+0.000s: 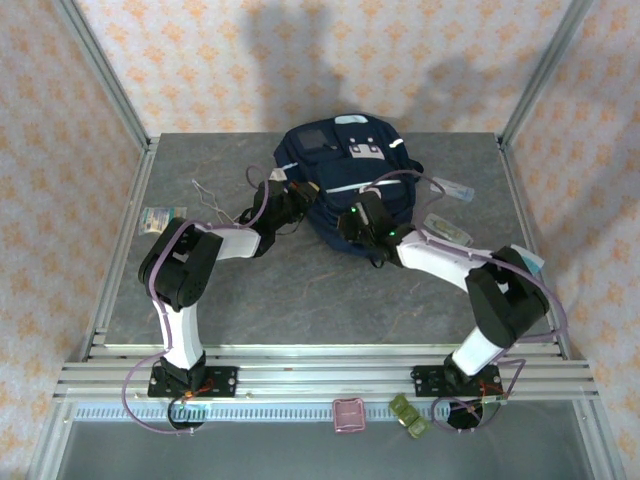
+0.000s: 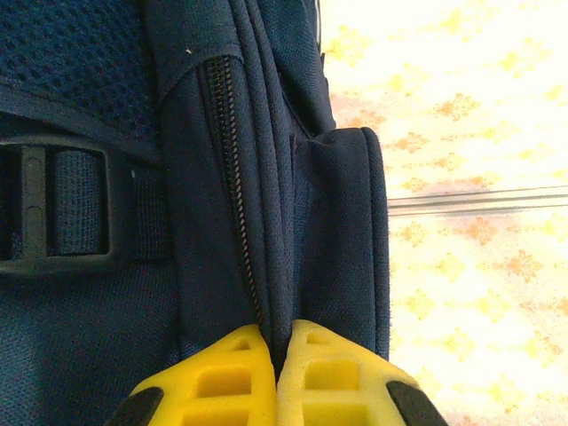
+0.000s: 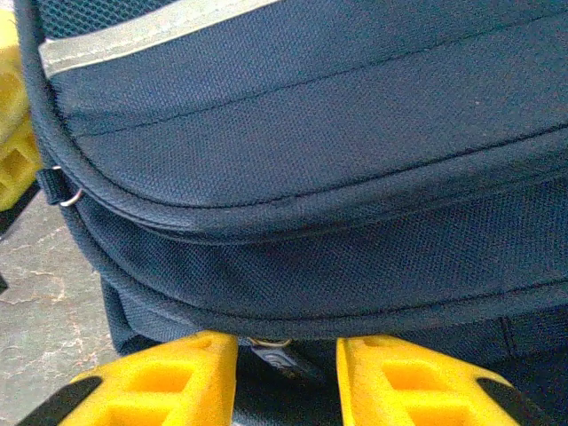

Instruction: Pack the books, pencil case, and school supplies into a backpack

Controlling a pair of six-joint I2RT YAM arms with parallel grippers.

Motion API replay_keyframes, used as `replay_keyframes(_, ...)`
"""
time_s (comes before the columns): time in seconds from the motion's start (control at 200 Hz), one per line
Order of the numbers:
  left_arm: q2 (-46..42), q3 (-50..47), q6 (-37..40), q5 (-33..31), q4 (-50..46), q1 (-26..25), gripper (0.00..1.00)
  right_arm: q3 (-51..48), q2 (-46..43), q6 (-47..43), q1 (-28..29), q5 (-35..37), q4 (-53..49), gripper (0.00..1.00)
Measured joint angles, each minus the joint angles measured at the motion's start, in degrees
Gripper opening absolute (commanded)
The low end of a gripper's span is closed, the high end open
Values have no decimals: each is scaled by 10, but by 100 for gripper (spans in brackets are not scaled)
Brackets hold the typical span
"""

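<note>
The navy backpack (image 1: 345, 170) lies at the back middle of the table. My left gripper (image 1: 291, 203) is at its left side. In the left wrist view this gripper (image 2: 277, 344) is shut on a fold of backpack (image 2: 266, 222) fabric beside a closed zipper (image 2: 232, 177). My right gripper (image 1: 357, 224) is at the bag's near edge, and in the right wrist view it (image 3: 286, 353) stands open against the backpack (image 3: 311, 177) with a small zipper pull (image 3: 275, 357) between its fingers, untouched. The pink pencil case (image 1: 349, 414) lies below the arm bases. Clear supply packets (image 1: 452, 188) (image 1: 447, 228) lie right of the bag. The books are out of view.
A greenish-white flat packet (image 1: 160, 220) and a bent wire (image 1: 210, 197) lie on the left of the table (image 1: 300, 290). A small green object (image 1: 408, 414) sits by the pencil case. Metal frame posts (image 1: 105, 75) stand at the back corners, in front of patterned walls.
</note>
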Motion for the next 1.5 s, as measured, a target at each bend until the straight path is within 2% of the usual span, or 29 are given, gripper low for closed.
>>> replay_keyframes(0.06, 0, 0, 0, 0, 0, 0, 0, 8, 9, -2, 1, 3, -8, 27)
replay_keyframes(0.215, 0, 0, -5, 1, 0, 0, 0, 21, 34, 0, 2, 11, -18, 36)
replay_keyframes(0.31, 0, 0, -9, 1, 0, 0, 0, 21, 40, -1, 2, 17, -19, 37)
replay_keyframes(0.34, 0, 1, -11, 2, 0, 0, 0, 23, 42, -1, 2, 18, -20, 34)
replay_keyframes(0.4, 0, 2, -15, 4, 1, 0, 0, 30, 49, -2, 2, 21, -24, 15)
replay_keyframes(0.476, 0, 4, -19, 7, 1, 0, 0, 43, 60, -1, 4, 27, -30, 5)
replay_keyframes(0.641, 0, 7, -19, 10, 0, 0, 0, 40, 53, 1, 5, 47, -35, 2)
replay_keyframes(0.836, 0, 7, -19, 19, 2, 4, 0, -6, -16, 5, -12, 91, -47, 0)
replay_keyframes(0.981, 0, 7, -13, 25, 0, 8, 0, -19, -34, 8, -42, 114, -51, 1)
replay_keyframes(1.016, 0, 7, -13, 25, 0, 8, 0, -24, -37, 8, -45, 115, -52, 5)
replay_keyframes(1.101, 0, 7, -13, 25, 0, 8, 0, -32, -41, 6, -47, 99, -52, 20)
replay_keyframes(1.181, 0, 7, -16, 26, 1, 8, 0, -35, -43, -5, -47, 64, -47, 25)
replay_keyframes(1.231, 0, 7, -19, 27, 1, 8, 0, -35, -43, -7, -47, 43, -39, 21)
replay_keyframes(1.276, 0, 7, -22, 27, 1, 8, 0, -34, -41, -10, -47, 25, -32, 9)
replay_keyframes(1.306, 0, 7, -25, 27, 2, 8, 0, -33, -38, -14, -47, 15, -28, 6)
replay_keyframes(1.376, 0, 7, -30, 27, 5, 8, 0, -32, -24, -12, -45, -17, -14, 2)
replay_keyframes(1.502, 0, 7, -37, 27, 10, 8, 0, -55, -14, -7, -24, -42, 18, 3)
